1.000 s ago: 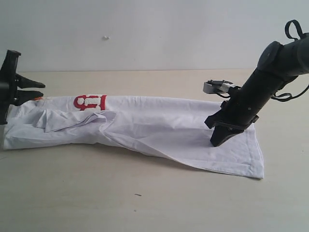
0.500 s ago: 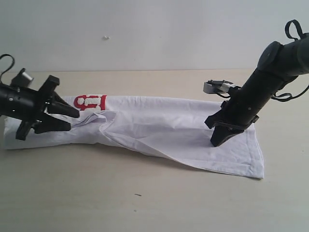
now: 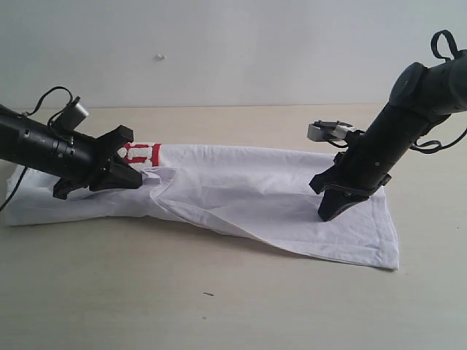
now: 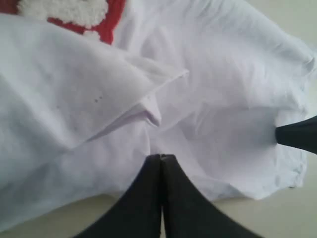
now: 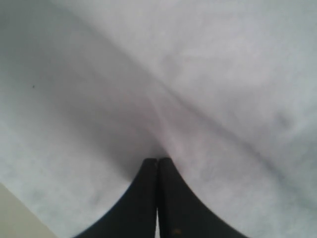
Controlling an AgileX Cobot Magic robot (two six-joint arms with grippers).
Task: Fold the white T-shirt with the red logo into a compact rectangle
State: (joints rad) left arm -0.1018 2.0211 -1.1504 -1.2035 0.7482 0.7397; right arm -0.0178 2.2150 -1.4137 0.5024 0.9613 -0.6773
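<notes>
The white T-shirt lies on the table as a long strip running left to right, rumpled near its left third. Part of the red logo shows at the strip's far edge, and again in the left wrist view as the red logo. My left gripper is shut, its tips at a crumpled fold of the T-shirt just in front of the logo. My right gripper points steeply down near the strip's right end. It is shut and empty, pressed down on the T-shirt, with creases running out from its tips.
The tan table stretches in front of the shirt, with a small dark speck on it. A pale wall stands close behind. The shirt's right hem corner lies flat on the table.
My left arm swung in from the left edge over the shirt toward the logo. Its fingers were apart half a second ago and are now shut at the crumpled fold. The right arm has not moved.
</notes>
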